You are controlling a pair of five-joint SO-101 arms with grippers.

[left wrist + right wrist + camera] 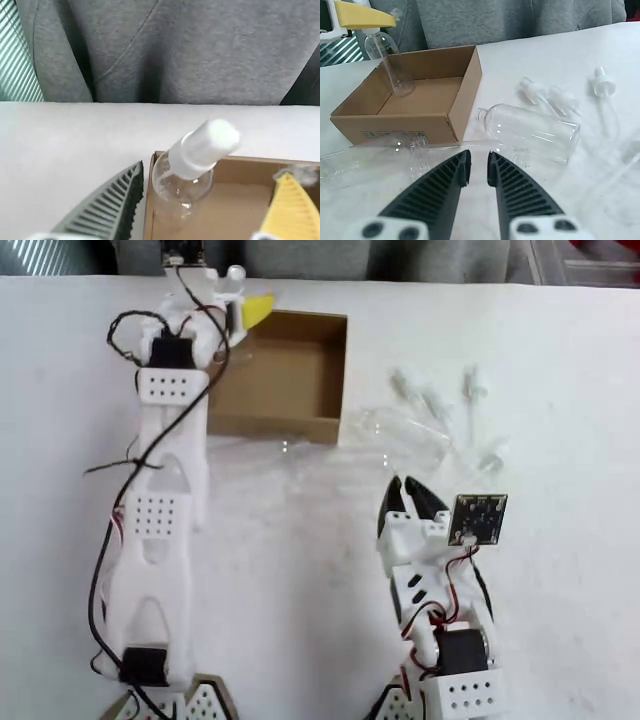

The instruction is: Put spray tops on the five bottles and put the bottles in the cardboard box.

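Seemingly early: one white-capped clear plastic bottle (182, 180) leaning in the brown cardboard box (466, 92) between the open fingers of the left tool (210, 172), uncapped clear bottles (530, 130) and loose white spray tops (535, 90) waiting on the bench (560, 590) near the barely parted, empty right tool (479, 160)

Bright, diffuse light; white table (560, 570) washed out; shadows faint; glints on clear bottle (530, 132).

Plain brown cardboard box (272, 427); white worktop (560, 570). Clear bottle (177, 192), white spray top (209, 144). Ribbed left claw (211, 172) grey and yellow; right claw (478, 161) ribbed black.
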